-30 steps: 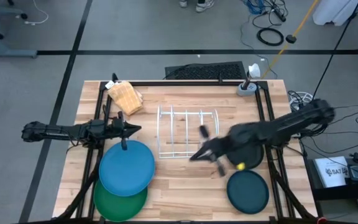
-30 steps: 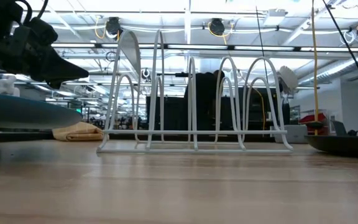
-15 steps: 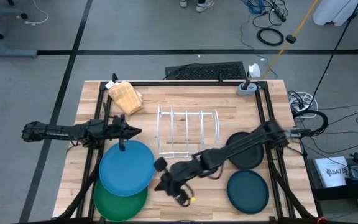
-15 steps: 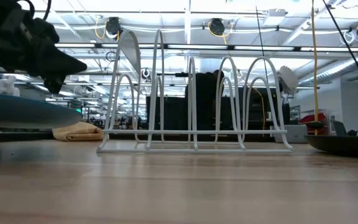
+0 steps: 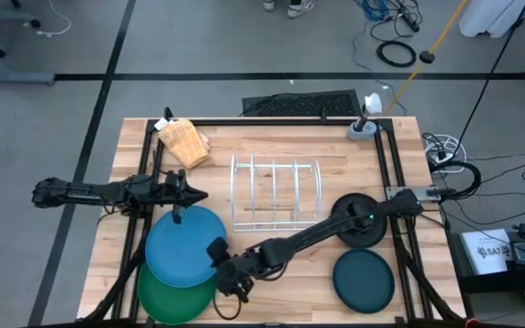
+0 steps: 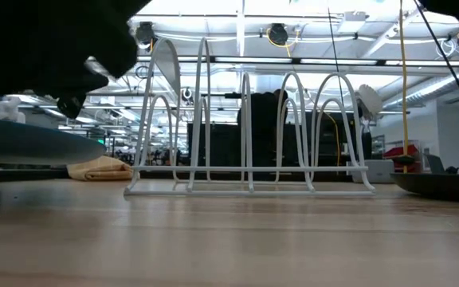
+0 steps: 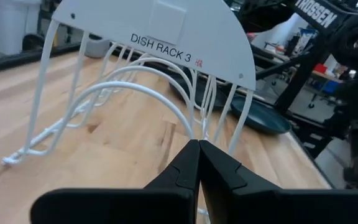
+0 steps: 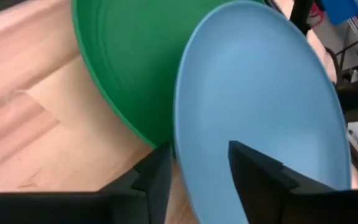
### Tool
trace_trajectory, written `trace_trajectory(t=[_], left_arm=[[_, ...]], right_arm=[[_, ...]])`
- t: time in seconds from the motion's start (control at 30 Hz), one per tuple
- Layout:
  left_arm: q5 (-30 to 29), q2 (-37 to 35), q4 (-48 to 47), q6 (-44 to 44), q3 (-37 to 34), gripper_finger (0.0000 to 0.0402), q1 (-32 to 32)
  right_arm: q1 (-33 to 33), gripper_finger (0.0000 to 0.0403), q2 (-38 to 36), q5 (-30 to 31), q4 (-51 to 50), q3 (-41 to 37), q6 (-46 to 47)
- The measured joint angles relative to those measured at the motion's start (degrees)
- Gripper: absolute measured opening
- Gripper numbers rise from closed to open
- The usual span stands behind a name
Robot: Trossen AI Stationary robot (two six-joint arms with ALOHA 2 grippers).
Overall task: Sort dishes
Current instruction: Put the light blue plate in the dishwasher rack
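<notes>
The light blue plate (image 5: 185,246) lies on the green plate (image 5: 173,296) at the near left, overlapping its far part. The black plate (image 5: 358,223) and the dark teal plate (image 5: 364,280) lie flat on the table at the right. My right gripper (image 8: 197,171) is open at the light blue plate's near right rim (image 8: 179,149). One finger stands over the plate's top and the other beyond the rim, by the green plate (image 8: 123,68). My left gripper (image 7: 197,162) is shut above the light blue plate's far rim and faces the white rack (image 5: 274,194). My right gripper has its open fingers (image 8: 253,174) on either side of the light blue plate's near right rim, coming slanting down from the table's right. Whether they touch the plate I cannot tell. The plate lies flat on the green plate.
The empty white wire rack (image 6: 245,119) stands at the table's middle. A tan folded cloth (image 5: 183,141) lies at the far left. My right arm stretches across the near half of the table, passing over the black plate. Dark frame rails run along both sides of the table.
My right gripper has swept from beside the rack's near right corner toward the table's left and near edge, ending at the light blue plate's rim. In the low view its dark bulk now fills the upper left. The plates have stayed put.
</notes>
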Motion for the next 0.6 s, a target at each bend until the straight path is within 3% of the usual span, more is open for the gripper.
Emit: trace_trajectory(t=[0.3, 0.43, 0.6], left_arm=[[-5.7, 0.0, 1.5, 4.6, 0.0, 0.0020, 0.0], [-6.4, 0.0, 1.6, 4.7, 0.0, 0.0020, 0.0], [-6.4, 0.0, 1.6, 4.7, 0.0, 0.0020, 0.0]], right_arm=[[-1.3, 0.0173, 3.4, 1.5, -1.8, 0.2, 0.3], [-1.7, 0.0146, 3.6, 3.4, -1.4, 0.2, -0.6], [-1.5, 0.0083, 3.6, 3.6, -0.8, 0.3, -3.9]])
